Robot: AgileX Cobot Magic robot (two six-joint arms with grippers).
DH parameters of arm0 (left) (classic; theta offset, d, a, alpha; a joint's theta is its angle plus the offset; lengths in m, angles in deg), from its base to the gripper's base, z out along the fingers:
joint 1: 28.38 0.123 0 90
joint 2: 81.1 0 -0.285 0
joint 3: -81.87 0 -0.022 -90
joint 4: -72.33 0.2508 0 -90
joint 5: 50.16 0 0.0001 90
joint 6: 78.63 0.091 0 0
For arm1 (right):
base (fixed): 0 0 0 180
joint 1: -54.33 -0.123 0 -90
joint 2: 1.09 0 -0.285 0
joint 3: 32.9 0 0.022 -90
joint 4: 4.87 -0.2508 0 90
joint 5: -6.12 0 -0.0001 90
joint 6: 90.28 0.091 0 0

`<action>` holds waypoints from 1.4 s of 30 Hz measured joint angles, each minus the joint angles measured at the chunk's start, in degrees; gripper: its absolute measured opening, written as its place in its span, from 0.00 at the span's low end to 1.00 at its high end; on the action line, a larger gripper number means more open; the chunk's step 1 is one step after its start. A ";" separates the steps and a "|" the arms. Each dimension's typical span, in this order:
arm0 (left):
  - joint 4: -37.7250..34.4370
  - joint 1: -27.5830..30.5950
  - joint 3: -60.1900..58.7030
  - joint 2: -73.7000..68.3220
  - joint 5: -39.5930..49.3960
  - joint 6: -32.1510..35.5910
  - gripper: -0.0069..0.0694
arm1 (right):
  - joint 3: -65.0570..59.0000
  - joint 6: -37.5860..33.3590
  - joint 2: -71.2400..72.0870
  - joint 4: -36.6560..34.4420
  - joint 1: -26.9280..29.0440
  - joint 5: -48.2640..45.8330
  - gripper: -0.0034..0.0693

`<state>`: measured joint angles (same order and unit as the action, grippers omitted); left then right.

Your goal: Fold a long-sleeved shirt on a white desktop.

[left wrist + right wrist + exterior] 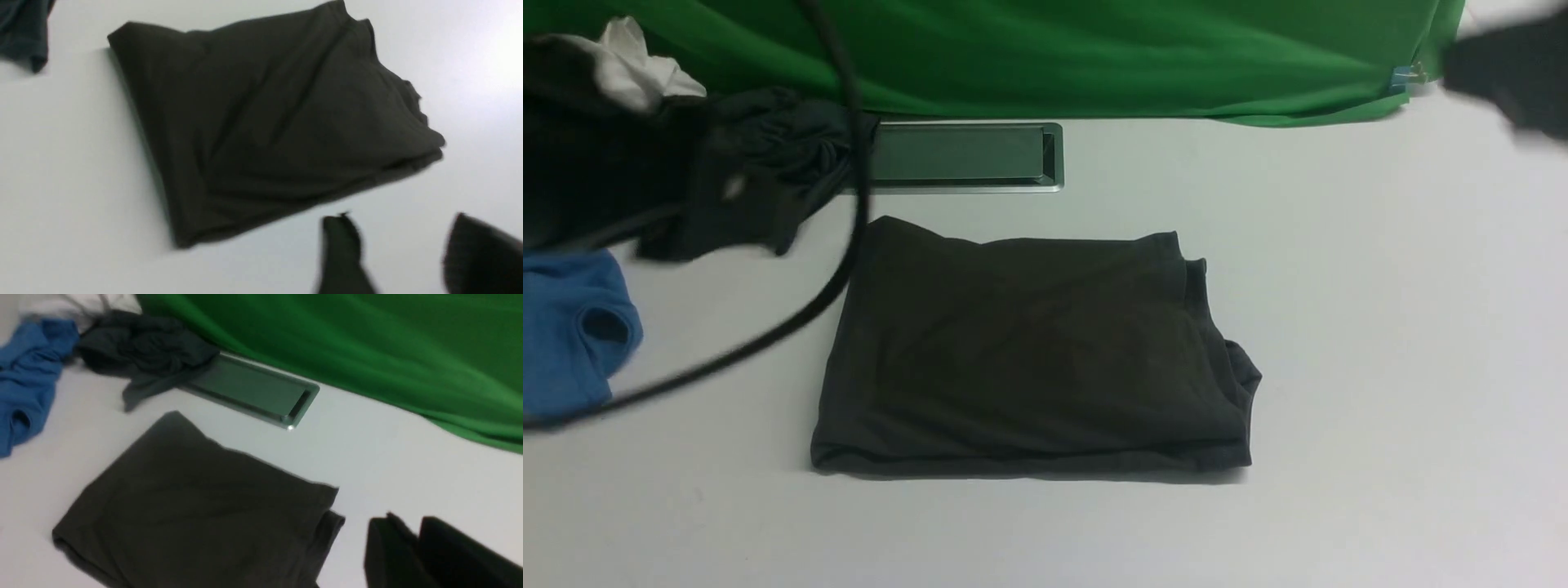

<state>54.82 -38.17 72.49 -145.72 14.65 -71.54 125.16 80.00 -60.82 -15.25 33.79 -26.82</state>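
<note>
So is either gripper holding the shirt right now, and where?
Neither. The folded shirt lies free on the desktop. The left gripper is open beside it with nothing between its fingers; the right gripper is shut, empty, clear of the cloth.

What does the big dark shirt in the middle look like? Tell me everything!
The long-sleeved shirt is blackish-olive, soft-looking fabric, folded into a neat flat rectangle. Layered edges bunch on its right side. It lies on the white desktop, in front of the cable hatch. No gripper touches it, and it lies apart from the other clothes.
</note>
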 joint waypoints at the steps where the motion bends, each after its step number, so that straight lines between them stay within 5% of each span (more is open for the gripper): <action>1: 0.13 0.00 -1.44 2.47 0.59 -0.62 0.42 | -3.87 0.01 3.36 0.10 -0.05 2.41 0.11; 4: 0.27 0.00 -7.11 10.87 2.83 -3.06 0.19 | -17.49 0.06 16.08 0.21 -0.10 9.60 0.07; 7: 0.13 0.00 -13.11 19.55 4.54 -7.09 0.12 | -26.28 1.10 26.30 0.28 -0.10 12.60 0.07; 14: 0.02 0.00 -23.06 36.65 4.08 -9.87 0.11 | -32.97 3.03 37.57 0.21 -0.10 13.76 0.08; 20: 2.66 0.00 -25.83 45.27 -1.14 -5.26 0.11 | -33.01 8.05 38.35 0.11 -0.10 13.90 0.15; 34: 2.85 0.00 -26.04 46.33 -1.82 -3.76 0.11 | -33.01 9.14 38.35 0.04 -0.10 13.90 0.20; 39: 7.08 0.00 -30.59 47.51 -12.39 0.16 0.11 | -33.01 9.14 38.35 0.04 -0.10 13.90 0.23; 42: 14.71 0.40 -38.81 50.73 -29.33 0.51 0.11 | -33.01 9.14 38.35 -0.01 -0.10 13.90 0.24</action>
<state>69.53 -37.77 33.68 -94.99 -14.68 -71.03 92.15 89.14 -22.47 -15.26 33.69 -12.92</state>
